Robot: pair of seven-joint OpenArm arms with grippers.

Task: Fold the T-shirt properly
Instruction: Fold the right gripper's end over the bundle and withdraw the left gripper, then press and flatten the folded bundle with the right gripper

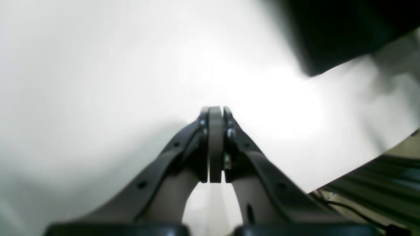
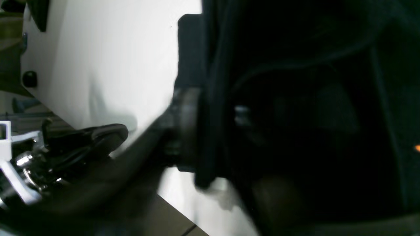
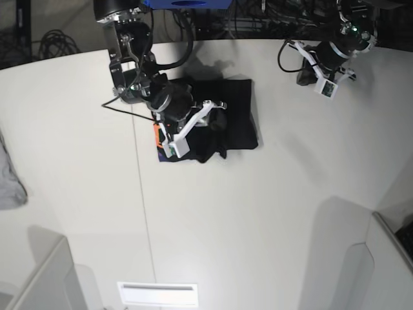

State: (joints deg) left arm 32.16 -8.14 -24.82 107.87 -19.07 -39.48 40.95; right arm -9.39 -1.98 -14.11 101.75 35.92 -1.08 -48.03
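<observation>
A white table [image 3: 258,219] – on it the black T-shirt [image 3: 232,123] lies bunched toward the far side; the right gripper [image 3: 216,123] sits in its folds, jaw state unclear – beyond, the left gripper [image 1: 215,113] hangs closed, empty

Left gripper [image 1: 215,111]: black curved fingers, grey pads [image 1: 215,144], silver screws [image 1: 230,132] beside pads. Right arm [image 3: 132,61], upper left of base view: black joints, white bracket [image 3: 187,129], thin black cable [image 3: 126,106]. Left arm [image 3: 335,45], upper right: black, white camera mount [image 3: 326,87], green light [image 3: 352,28].
</observation>
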